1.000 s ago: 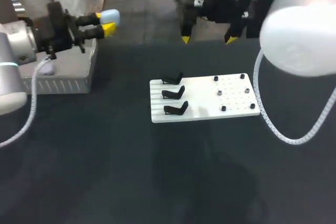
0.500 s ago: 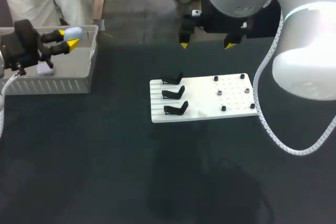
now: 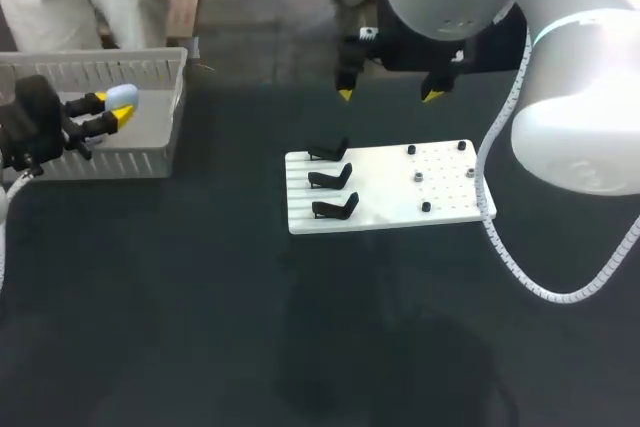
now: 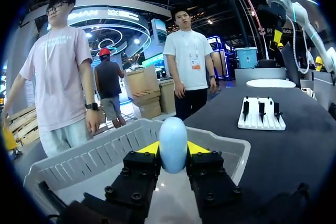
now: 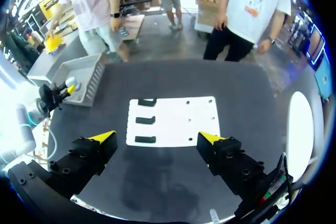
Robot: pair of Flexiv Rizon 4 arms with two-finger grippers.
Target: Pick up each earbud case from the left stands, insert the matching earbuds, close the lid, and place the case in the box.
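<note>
Earbud case (image 4: pixel 173 144): pale blue, egg-shaped, lid looks shut; pinched from both sides between the yellow tips of the left gripper (image 3: pixel 109 109).
Position of case: held over the grey box (image 3: pixel 112 163) at the table's left, inside its rim and above its floor, not set down.
Left fingers: narrow, clamped on the case.
Right gripper (image 3: pixel 388 95): fingers spread wide, nothing between them; hangs above the far edge of the white plate (image 3: pixel 400 192).
Stands (image 3: pixel 332 180): three black ones on the plate's left side, all bare.
Plate, right side: a few small dark and silver bits; too small to tell what they are.
Step in hand (judgement): placing a closed case in the box; with no case left on the stands, likely the last one.
Next move (judgement): lower the case toward the box floor, away from the walls, then part the left fingers and lift straight out.
Risk: a rounded case may roll on release.
</note>
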